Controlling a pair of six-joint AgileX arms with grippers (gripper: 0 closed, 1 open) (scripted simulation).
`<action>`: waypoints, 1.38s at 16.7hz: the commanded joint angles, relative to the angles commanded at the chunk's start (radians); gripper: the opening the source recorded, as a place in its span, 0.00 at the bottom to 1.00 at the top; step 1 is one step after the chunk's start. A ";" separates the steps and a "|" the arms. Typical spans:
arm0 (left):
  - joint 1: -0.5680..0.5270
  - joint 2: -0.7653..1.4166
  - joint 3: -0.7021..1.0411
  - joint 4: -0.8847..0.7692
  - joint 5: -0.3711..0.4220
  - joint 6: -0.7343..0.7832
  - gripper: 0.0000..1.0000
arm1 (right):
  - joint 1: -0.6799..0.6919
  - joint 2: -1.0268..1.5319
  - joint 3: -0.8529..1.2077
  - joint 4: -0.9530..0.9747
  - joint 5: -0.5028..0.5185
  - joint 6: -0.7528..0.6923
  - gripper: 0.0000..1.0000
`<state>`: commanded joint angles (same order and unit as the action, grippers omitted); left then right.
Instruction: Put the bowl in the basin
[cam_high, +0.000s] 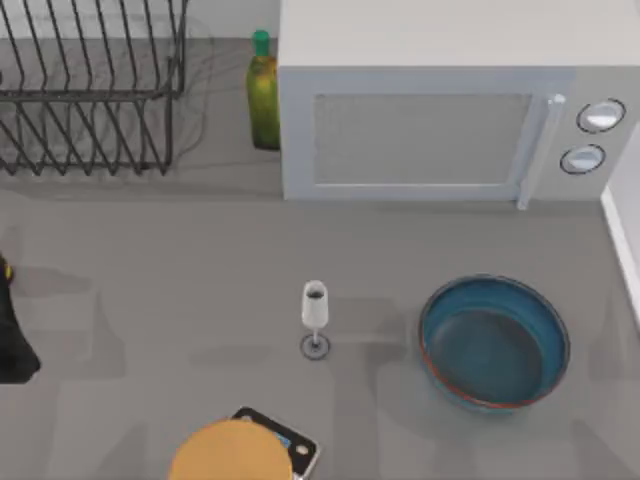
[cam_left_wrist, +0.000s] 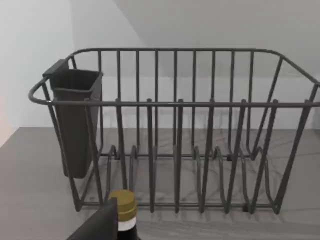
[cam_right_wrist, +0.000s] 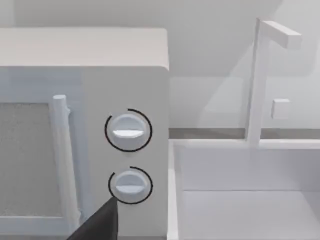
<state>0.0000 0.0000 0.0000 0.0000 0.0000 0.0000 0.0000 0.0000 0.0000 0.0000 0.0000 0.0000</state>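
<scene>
At the top view's far left edge a dark part of my left arm (cam_high: 14, 335) shows beside the table (cam_high: 150, 300); whether its pincer is wide or narrow I cannot tell. At the back left stands a dark wire dish rack (cam_high: 90, 100); the left wrist view faces it, with a dark cutlery cup (cam_left_wrist: 75, 120) hung on one end wall and a gold-capped bottle top (cam_left_wrist: 123, 210) low in front. Just right of the rack, against the microwave's side, stands a green bottle (cam_high: 263, 95). The white microwave (cam_high: 440, 110) fills the back right — its door handle (cam_high: 537, 150) and two round knobs (cam_high: 592, 135) are on its right end.

Toward the front, a tan-orange disc (cam_high: 228, 455) lies over a dark flat gadget (cam_high: 295, 445) at the near edge. A wine glass (cam_high: 314, 318) stands upright near the middle. Well to its right sits the bowl (cam_high: 494, 342), upright on the table, teal-blue inside with a reddish-brown rim, touching nothing.

The right wrist view looks at the knobs and, beside the microwave, a white basin (cam_right_wrist: 240, 195) with a tap (cam_right_wrist: 262, 75). A dark tip of the right gripper (cam_right_wrist: 100, 222) shows low — I cannot tell its opening.
</scene>
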 joint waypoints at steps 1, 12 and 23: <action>0.000 0.000 0.000 0.000 0.000 0.000 1.00 | 0.000 0.000 0.000 0.000 0.000 0.000 1.00; 0.000 0.000 0.000 0.000 0.000 0.000 1.00 | 0.133 0.577 0.475 -0.430 0.002 0.145 1.00; 0.000 0.000 0.000 0.000 0.000 0.000 1.00 | 0.339 1.525 1.170 -1.082 0.002 0.351 1.00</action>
<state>0.0000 0.0000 0.0000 0.0000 0.0000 0.0000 0.3390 1.5248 1.1695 -1.0824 0.0021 0.3513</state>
